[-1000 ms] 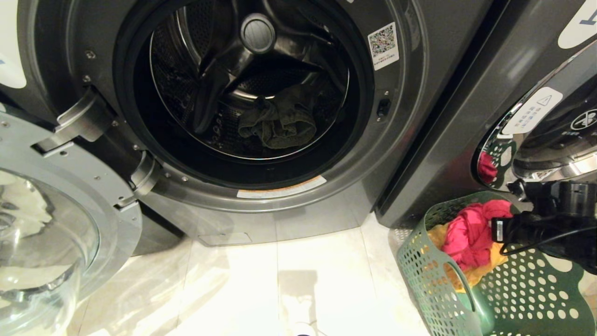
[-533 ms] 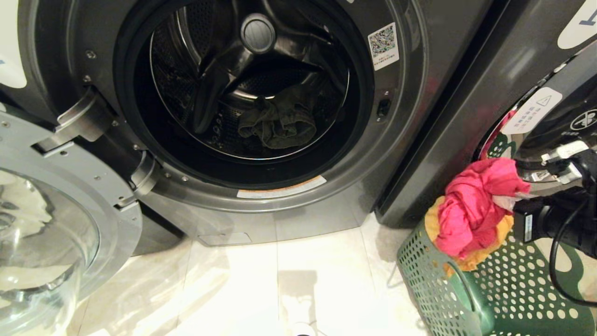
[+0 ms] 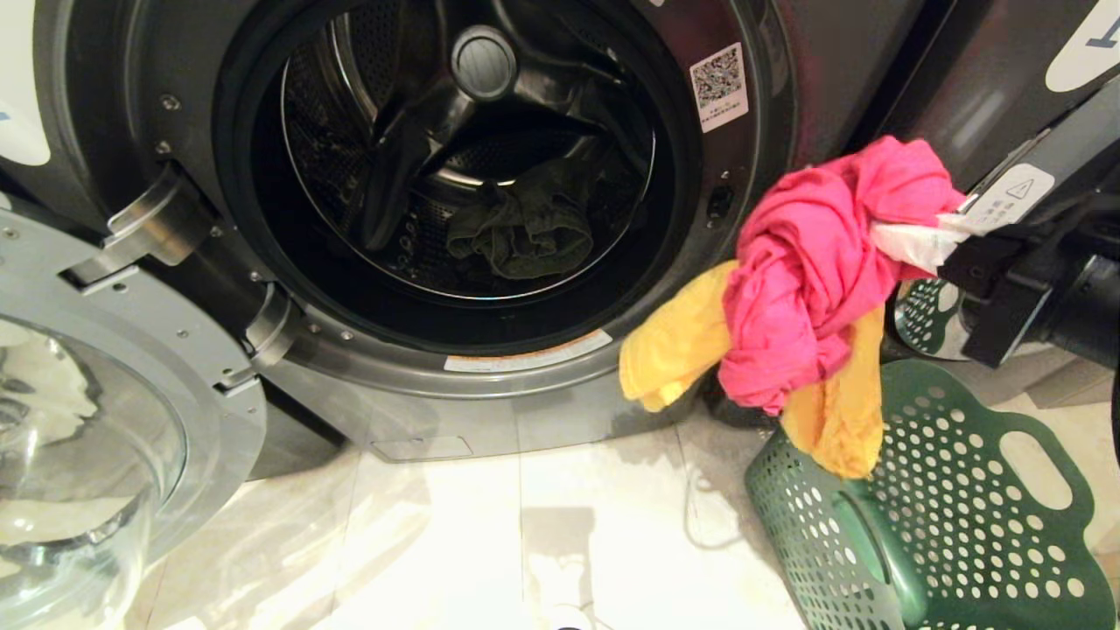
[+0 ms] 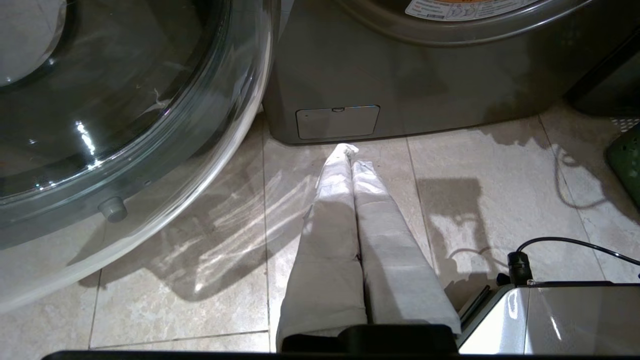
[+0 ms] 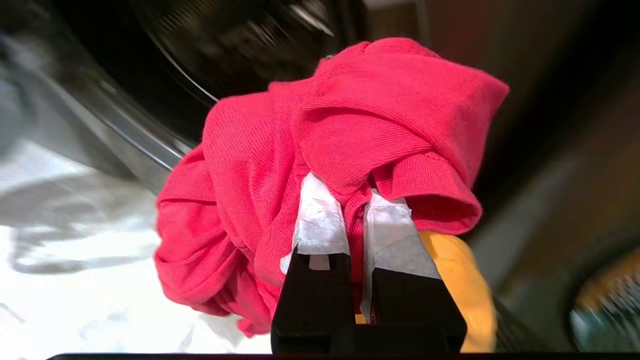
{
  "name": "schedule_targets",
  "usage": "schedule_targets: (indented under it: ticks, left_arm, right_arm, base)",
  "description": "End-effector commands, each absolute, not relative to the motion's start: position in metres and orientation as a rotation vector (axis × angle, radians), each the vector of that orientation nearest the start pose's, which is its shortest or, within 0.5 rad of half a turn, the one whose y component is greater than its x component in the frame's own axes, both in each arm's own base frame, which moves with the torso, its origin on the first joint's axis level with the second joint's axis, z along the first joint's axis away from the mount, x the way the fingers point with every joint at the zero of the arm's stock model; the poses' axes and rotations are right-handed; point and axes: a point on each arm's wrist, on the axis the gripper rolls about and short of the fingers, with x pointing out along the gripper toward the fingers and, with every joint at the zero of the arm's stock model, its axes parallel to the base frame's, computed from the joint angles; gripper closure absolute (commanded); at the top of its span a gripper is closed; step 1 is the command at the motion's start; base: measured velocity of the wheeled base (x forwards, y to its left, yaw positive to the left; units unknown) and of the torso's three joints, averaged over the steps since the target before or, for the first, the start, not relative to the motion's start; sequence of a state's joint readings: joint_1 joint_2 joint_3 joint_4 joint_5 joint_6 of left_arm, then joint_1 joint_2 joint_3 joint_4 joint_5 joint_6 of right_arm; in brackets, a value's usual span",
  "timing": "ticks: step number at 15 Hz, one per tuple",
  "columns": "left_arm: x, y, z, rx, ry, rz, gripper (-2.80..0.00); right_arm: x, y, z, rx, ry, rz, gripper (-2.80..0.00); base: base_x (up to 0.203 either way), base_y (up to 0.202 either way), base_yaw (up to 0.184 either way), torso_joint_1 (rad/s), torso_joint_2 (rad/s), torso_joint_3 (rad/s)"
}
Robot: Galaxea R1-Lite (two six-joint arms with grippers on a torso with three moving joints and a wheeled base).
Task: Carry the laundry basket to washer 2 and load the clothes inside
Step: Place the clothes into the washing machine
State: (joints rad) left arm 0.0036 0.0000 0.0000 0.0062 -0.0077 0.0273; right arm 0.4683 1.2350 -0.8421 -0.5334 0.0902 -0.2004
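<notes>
R gripper (image 3: pixel 919 241) w/ pink garment (image 3: pixel 814 262)

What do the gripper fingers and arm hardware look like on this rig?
Both grippers, left gripper and right gripper, have long tapering fingers wrapped in white tape on black bases. The right arm is black and blocky; a thin black cable runs by the left wrist's silver housing.

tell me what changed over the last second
The right claw, shut on the pink garment, lifted it out of the laundry basket toward the washer's open drum, a yellow garment coming along. The washer, the dark garment inside and the left claw stayed put.
</notes>
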Motion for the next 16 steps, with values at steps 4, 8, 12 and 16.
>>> schedule_targets:
  ticks: [4, 8, 12, 16]
  left_arm:
    - [-0.023, 0.000, 0.075, 0.026, 0.008, -0.003, 0.00]
    - [-0.023, 0.000, 0.075, 0.026, 0.008, -0.003, 0.00]
    - [-0.023, 0.000, 0.075, 0.028, 0.008, -0.003, 0.00]
    - [-0.023, 0.000, 0.075, 0.028, 0.008, -0.003, 0.00]
  right_arm:
    - [0.190, 0.143, 0.324, -0.112, -0.271, 0.700, 0.00]
    - [0.214, 0.177, 0.311, -0.070, -0.321, 0.750, 0.00]
    - [0.216, 0.207, 0.302, -0.051, -0.330, 0.823, 0.00]
    - [0.216, 0.238, 0.282, -0.064, -0.277, 0.887, 0.00]
  base:
    - [0.000, 0.000, 0.000, 0.000, 0.00, 0.000]
    - [0.000, 0.000, 0.000, 0.000, 0.00, 0.000]
    - [0.000, 0.000, 0.000, 0.000, 0.00, 0.000]
    - [0.000, 0.000, 0.000, 0.000, 0.00, 0.000]
